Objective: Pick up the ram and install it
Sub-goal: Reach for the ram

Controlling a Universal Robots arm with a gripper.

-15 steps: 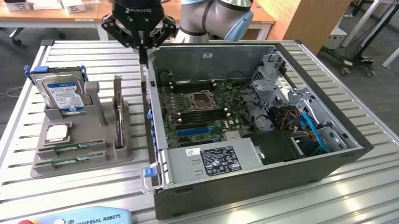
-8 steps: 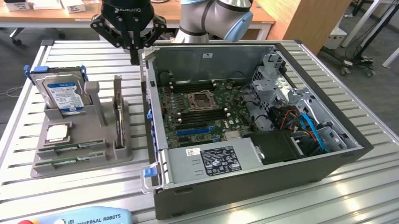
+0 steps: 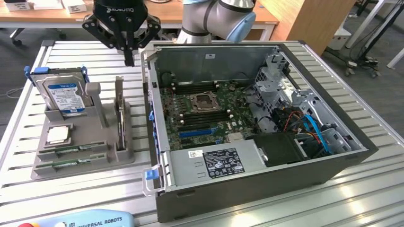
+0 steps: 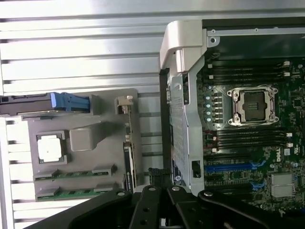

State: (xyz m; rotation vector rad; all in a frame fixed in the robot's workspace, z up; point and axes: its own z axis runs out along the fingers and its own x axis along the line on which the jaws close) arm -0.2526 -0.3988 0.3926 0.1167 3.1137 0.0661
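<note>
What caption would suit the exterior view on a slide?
Shut gripper hangs beside the open computer case; two ram sticks lie in the grey holder.

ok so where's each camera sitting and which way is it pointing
exterior view: off the arm, raised, looking down across the table at the open computer case and grey tray; the arm and closed fingers hang at the far side.
wrist view: on the wrist, looking down past the fingers onto tray and case.
shared: tray, ram sticks, hard drive, cpu socket.
</note>
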